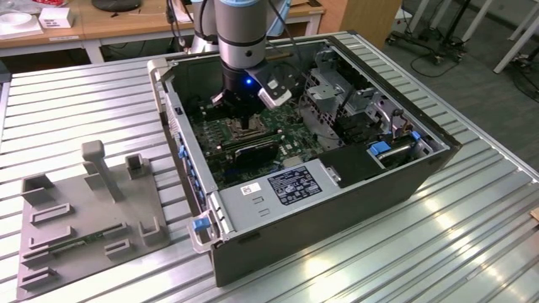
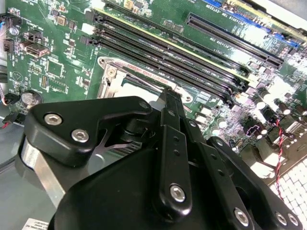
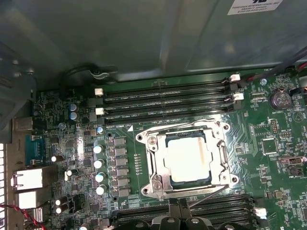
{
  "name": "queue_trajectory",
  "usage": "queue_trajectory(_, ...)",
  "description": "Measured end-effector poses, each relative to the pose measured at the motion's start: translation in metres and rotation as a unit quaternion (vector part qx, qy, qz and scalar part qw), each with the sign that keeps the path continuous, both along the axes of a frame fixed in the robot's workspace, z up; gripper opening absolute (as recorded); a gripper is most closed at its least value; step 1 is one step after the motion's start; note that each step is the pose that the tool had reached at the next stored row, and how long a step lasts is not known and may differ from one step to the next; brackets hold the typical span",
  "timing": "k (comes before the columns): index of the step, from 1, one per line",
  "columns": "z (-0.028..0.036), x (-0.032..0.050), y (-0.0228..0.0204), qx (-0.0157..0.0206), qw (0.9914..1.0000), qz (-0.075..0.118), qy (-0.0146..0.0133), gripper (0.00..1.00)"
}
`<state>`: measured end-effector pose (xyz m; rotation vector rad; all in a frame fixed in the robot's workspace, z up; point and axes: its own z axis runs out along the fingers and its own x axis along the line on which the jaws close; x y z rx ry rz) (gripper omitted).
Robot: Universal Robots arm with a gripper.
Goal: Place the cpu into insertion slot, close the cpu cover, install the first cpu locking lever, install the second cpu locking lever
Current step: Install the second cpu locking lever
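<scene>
Pale tan cpu (image 3: 188, 159) already sits in the insertion slot (image 3: 221, 152) with the cpu cover (image 3: 165, 158) down around it. Our gripper (image 2: 169, 92) hovers at the socket's edge; the fingers are shut. We'd press the lever slowly, straight down.

Ribbed aluminium bench (image 1: 471, 240), wooden desk (image 1: 126, 25) behind, grey floor (image 1: 497, 76), wheeled stands (image 1: 421, 44), glare on bench
</scene>
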<state>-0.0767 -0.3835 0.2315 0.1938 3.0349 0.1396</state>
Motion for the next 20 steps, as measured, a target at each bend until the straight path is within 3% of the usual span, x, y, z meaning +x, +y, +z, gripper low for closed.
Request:
queue_trajectory(14, -0.001, 0.0, 0.0, 0.0002, 1.0, 0.0, -0.0001, 0.11)
queue_trajectory(20, -0.0048, -0.0001, 0.0, 0.0001, 1.0, 0.0, 0.0, 0.11)
